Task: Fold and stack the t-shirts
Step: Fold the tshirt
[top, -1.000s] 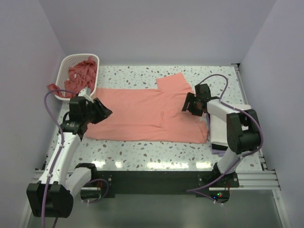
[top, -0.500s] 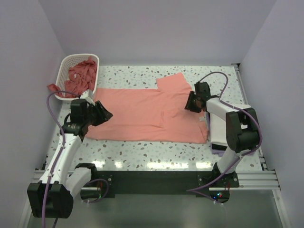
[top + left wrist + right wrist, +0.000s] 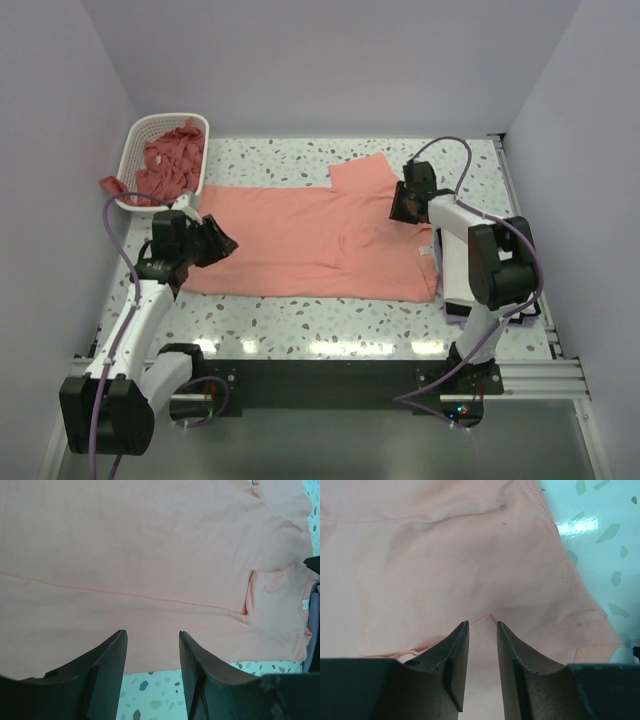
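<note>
Your flat salmon-pink cloth t-shirt [image 3: 310, 240] runs left-right: right gripper [image 3: 481, 625] nearly closed on its neck end, grip unclear; left gripper [image 3: 151, 632] half open, empty, at the hem.

Spread t-shirt [image 3: 300, 240], centre frame: soft matt cloth w/ faint creases. Table [image 3: 300, 318]: glossy speckled stone-look top, glare spots. Basket [image 3: 137, 132], upper left: white plastic lattice. L gripper [image 3: 152, 636]: smooth matt black plastic.
</note>
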Action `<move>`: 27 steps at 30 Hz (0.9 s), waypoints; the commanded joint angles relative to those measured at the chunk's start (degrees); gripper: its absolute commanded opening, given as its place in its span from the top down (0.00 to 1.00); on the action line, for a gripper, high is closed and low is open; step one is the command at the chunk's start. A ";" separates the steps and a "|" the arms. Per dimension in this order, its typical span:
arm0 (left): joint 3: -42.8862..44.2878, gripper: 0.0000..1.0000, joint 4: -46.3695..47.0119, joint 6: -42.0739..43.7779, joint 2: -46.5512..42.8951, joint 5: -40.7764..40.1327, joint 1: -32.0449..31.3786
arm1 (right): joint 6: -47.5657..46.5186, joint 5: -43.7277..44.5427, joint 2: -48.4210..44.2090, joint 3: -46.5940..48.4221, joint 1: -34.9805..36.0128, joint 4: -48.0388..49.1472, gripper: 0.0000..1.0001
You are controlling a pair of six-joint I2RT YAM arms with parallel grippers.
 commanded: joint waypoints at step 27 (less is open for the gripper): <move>-0.98 0.49 3.26 1.78 0.48 0.24 -0.19 | -1.05 3.81 3.31 1.29 2.83 -1.53 0.74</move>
